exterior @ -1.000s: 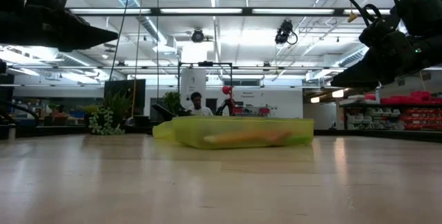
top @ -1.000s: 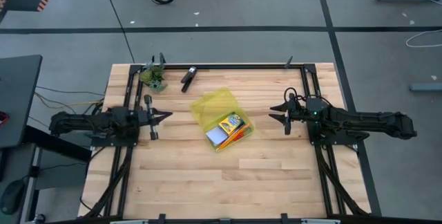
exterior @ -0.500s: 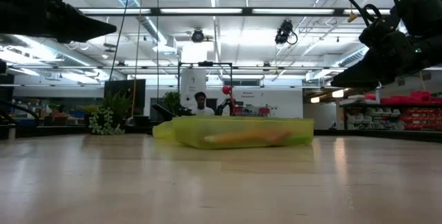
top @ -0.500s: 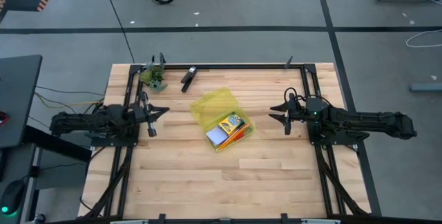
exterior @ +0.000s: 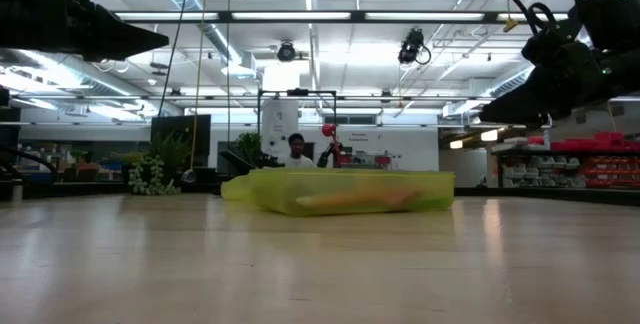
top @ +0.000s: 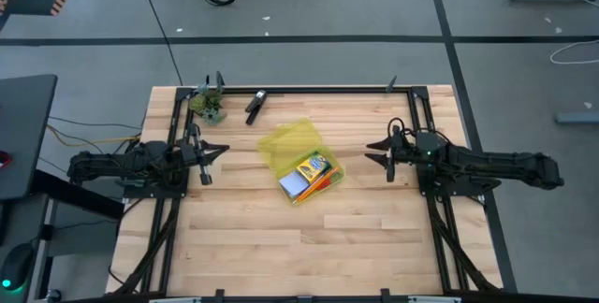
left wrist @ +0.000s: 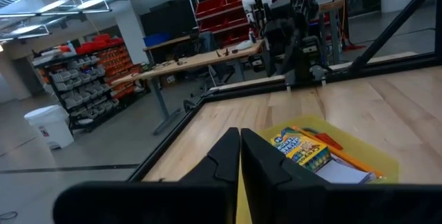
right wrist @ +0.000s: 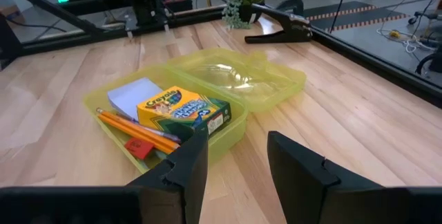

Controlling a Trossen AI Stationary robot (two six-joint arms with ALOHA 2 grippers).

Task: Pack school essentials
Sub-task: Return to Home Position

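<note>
While both arms hang well apart from the open yellow case point(right wrist: 276, 86) on the counter point(right wrist: 359, 113), its tray holds the crayon box point(right wrist: 183, 108), note pad point(right wrist: 135, 94), pencils point(right wrist: 131, 128) and red eraser point(right wrist: 139, 146). The left hand point(left wrist: 239, 137) is closed and empty; the right hand point(right wrist: 236, 140) is spread and empty.

Your wooden table point(top: 281, 238) carries an open translucent yellow case point(top: 284, 141) at centre, with a black clip point(top: 255, 106) and a small plant point(top: 208, 105) near its far edge.
</note>
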